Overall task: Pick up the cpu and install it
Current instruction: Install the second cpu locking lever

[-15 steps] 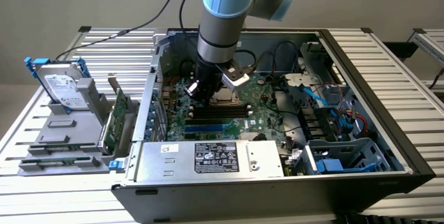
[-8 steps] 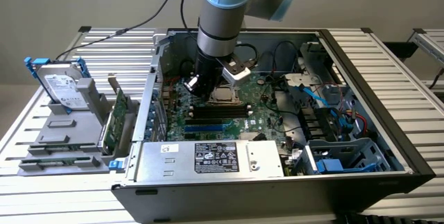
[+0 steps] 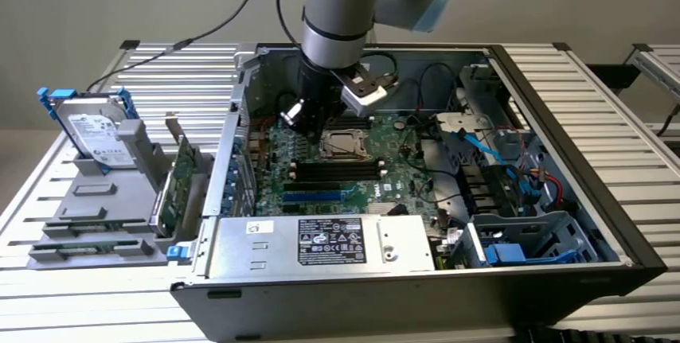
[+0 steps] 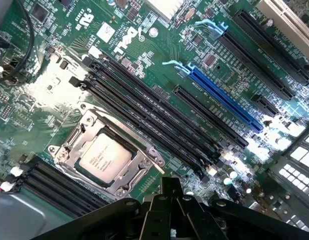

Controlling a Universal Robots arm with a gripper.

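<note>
One open black computer case (image 3: 595,224) lies on the slatted metal counter (image 3: 595,88), exposing a green motherboard (image 4: 159,65). Black memory slots (image 4: 154,120) and a long blue expansion slot (image 4: 227,102) lie just beyond the tool (image 4: 169,210); a silver labelled hard drive in a blue bracket (image 3: 94,128) and a green circuit card (image 3: 175,184) stand well apart, outside the case wall. The small square cpu with a silver-grey metal top (image 4: 102,157) lies flat, face up, in its metal socket frame (image 4: 69,145), just beside and below the tool; being square, it has no long axis. The black tool is fully closed, holds nothing, and hangs clear of the cpu.
</note>
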